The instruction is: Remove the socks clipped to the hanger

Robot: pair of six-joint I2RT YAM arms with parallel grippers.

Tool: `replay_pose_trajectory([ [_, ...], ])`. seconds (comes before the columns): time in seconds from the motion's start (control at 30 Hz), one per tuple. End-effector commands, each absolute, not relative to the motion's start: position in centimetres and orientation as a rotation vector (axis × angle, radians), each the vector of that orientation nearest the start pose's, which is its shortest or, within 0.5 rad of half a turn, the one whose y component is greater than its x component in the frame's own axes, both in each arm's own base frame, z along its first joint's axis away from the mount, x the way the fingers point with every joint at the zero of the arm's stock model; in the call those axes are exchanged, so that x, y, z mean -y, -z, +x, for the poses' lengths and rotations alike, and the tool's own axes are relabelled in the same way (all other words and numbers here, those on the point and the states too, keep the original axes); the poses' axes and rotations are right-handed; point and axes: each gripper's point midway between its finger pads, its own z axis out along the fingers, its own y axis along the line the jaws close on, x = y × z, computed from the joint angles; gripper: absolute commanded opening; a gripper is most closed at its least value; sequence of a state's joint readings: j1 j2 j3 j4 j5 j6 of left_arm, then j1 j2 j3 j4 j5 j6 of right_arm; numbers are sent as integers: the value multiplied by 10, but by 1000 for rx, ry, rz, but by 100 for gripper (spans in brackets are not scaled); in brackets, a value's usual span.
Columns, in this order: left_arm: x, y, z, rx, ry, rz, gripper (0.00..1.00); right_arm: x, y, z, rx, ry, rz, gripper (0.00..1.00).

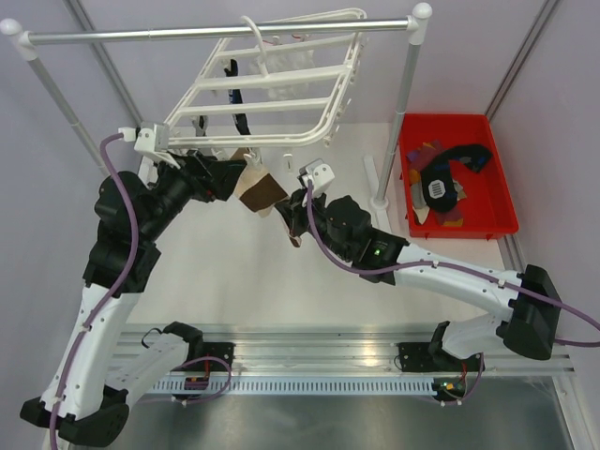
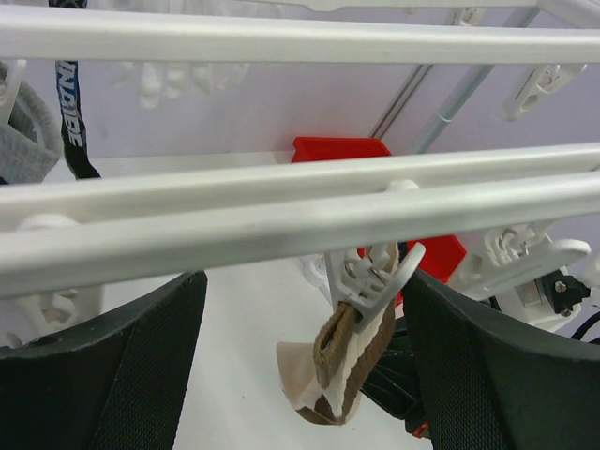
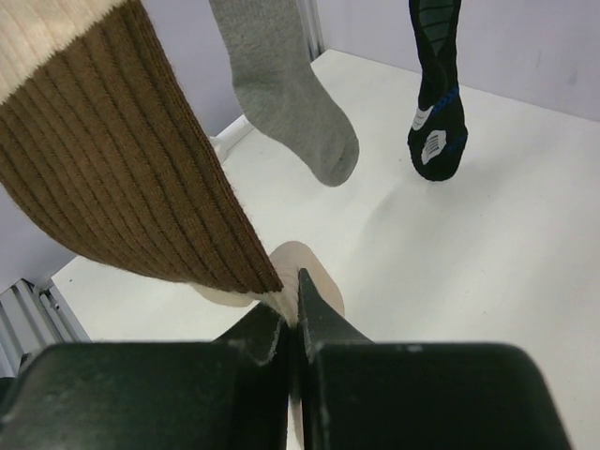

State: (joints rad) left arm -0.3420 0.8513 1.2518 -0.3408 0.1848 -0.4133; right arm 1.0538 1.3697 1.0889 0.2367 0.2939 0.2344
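Observation:
The white hanger (image 1: 347,80) hangs from the silver rail. A brown-and-cream sock (image 2: 342,361) dangles from a white clip (image 2: 375,277) on its near bar. My left gripper (image 2: 300,375) is open, its black fingers on either side of the clip and the sock's cuff, the right finger closest. Lower down, my right gripper (image 3: 298,300) is shut on the cream toe of that same sock (image 3: 141,169). In the top view both grippers meet at the sock (image 1: 261,192) under the hanger's front edge. A grey sock (image 3: 291,103) and a black-and-blue sock (image 3: 436,103) still hang clipped behind.
A red bin (image 1: 464,232) with several loose socks sits at the right of the table. The rail's upright post (image 1: 398,122) stands between the bin and the hanger. A bunch of empty white clips (image 1: 291,66) hangs at the hanger's far side.

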Motion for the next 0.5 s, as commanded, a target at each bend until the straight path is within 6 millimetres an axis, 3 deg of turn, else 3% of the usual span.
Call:
replay_pose_trajectory([
  [0.0,144,-479,255,-1412,767,110,85,-377,-324,259,-1586,-796,-439,1],
  [0.2,142,-498,250,-1339,779,114,83,-377,-321,260,-1598,-802,-444,1],
  [0.47,145,-502,250,-1325,801,116,71,-376,-317,262,-1611,-811,-439,1],
])
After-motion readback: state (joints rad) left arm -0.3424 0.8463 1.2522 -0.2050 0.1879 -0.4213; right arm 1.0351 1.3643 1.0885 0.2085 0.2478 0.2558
